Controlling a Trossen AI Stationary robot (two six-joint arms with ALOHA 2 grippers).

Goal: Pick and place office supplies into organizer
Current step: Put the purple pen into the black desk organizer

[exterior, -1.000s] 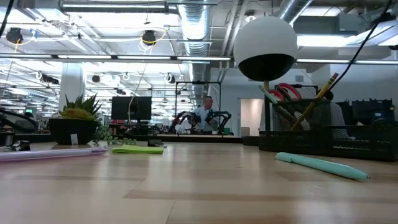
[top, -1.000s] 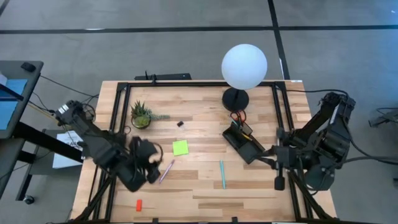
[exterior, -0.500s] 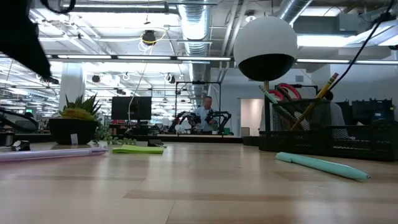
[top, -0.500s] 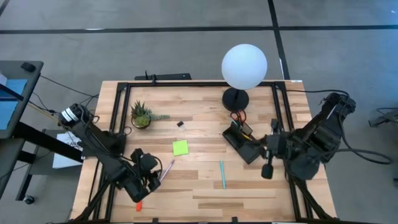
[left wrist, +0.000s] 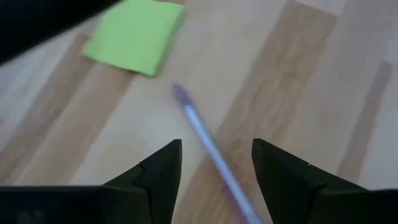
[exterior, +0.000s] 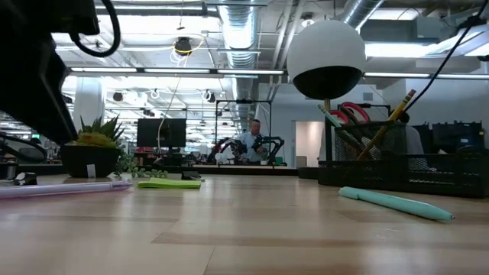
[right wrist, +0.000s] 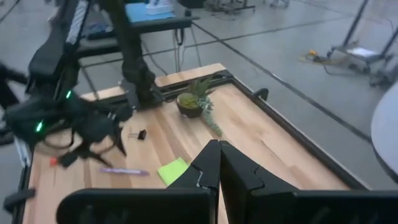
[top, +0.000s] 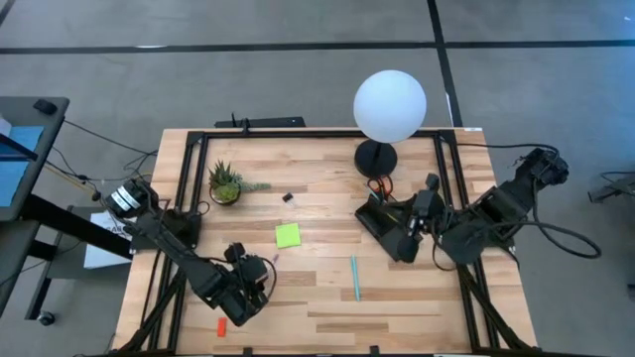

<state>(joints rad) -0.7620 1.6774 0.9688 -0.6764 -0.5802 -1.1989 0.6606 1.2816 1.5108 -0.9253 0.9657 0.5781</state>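
No brand or writing can be read anywhere. The left claw (left wrist: 214,165) hovers open over the purple pen (left wrist: 211,152), just beside the lime-green sticky-note pad (top: 288,235) on the bench (top: 327,307), its fingers straddling the pen without touching. The right claw (right wrist: 219,163), fingers pressed together and empty, hangs over the black organizer (top: 387,226), partly hiding it.

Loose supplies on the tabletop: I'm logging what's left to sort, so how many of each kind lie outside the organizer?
Pens: 2, the purple pen and the teal pen
Sticky-note pads: 1, the green sticky-note pad
Black clips: 2, one behind the sticky-note pad and one between the plant and the purple pen
Red-orange pieces: 1, the red-orange piece
Total: 6
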